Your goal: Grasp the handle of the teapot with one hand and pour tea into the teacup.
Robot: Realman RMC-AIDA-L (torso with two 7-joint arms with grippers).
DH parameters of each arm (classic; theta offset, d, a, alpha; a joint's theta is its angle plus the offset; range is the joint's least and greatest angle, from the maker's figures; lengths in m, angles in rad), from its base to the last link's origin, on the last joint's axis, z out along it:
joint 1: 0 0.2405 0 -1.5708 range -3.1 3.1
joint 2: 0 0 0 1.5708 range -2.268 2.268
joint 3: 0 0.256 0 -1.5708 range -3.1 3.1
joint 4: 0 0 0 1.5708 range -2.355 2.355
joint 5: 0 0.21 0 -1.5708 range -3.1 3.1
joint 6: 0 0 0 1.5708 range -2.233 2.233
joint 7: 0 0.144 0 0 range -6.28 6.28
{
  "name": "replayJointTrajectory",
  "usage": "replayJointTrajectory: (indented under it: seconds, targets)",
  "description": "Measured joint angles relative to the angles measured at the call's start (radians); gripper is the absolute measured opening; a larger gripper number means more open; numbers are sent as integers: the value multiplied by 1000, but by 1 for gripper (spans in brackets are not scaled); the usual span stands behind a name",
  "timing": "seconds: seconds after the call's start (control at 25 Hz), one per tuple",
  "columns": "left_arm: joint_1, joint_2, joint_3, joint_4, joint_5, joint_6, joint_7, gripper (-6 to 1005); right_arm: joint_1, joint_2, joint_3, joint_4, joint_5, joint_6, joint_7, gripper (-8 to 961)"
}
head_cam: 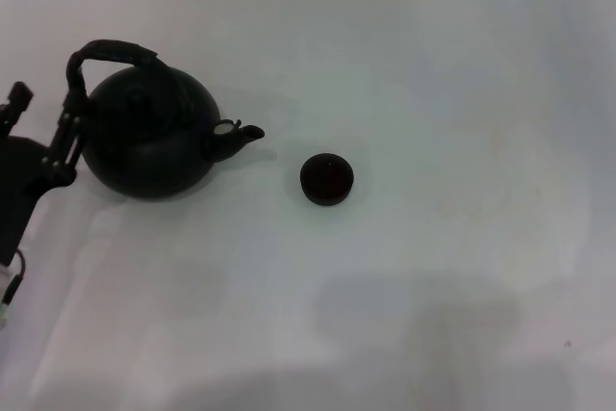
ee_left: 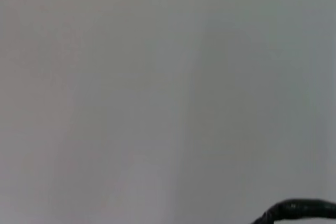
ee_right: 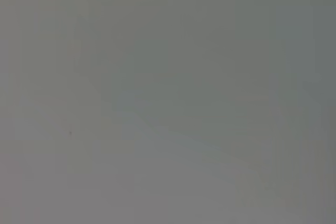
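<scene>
Closest of all, low at the left edge of the head view: left arm, dark and flat, with a thin wire hanging under it. Reaches up and to the right toward the pot. Left claw (head_cam: pixel 65 137) right up against the left side of the teapot (head_cam: pixel 149 141), just under the spot where the handle (head_cam: pixel 111 50) comes down. Looks like touching, or almost. Part open, not clenched on anything.

Big, round and black, sitting upright on the white table (head_cam: pixel 433 286), far over on the left. Curved loop arching over the top, leaning a little to the left. Short spout (head_cam: pixel 241 134) sticking out to the right, pointing at the cup, with a small pale bit where it meets the pot.

Little, round and dark teacup (head_cam: pixel 327 180), standing on its own to the right of the spout and a bit nearer. Close by, but not touching. Cannot tell if anything is inside.

From the left wrist: mostly plain grey table, and one dark rough curve of handle (ee_left: pixel 296 209) peeking in at a corner.

From the right wrist: only plain grey table (ee_right: pixel 168 98). No sight of the right claw anywhere.
</scene>
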Motion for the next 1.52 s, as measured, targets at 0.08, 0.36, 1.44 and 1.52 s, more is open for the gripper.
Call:
replayJointTrajectory:
  seconds: [0.08, 0.36, 1.44, 1.52]
  targets:
    - [17, -1, -4, -3, -3, 28, 0, 605, 5, 0, -1, -6, 0, 13, 0, 828]
    - [89, 3, -120, 1, -25, 56, -17, 604, 9, 0, -19, -11, -10, 17, -4, 827]
    - [20, 7, -197, 138, -109, -197, -90, 598, 30, 12, -257, -3, -14, 9, -6, 826]
    - [13, 7, -198, 142, -117, -207, -90, 596, 34, 12, -258, -2, -14, 9, -9, 827]
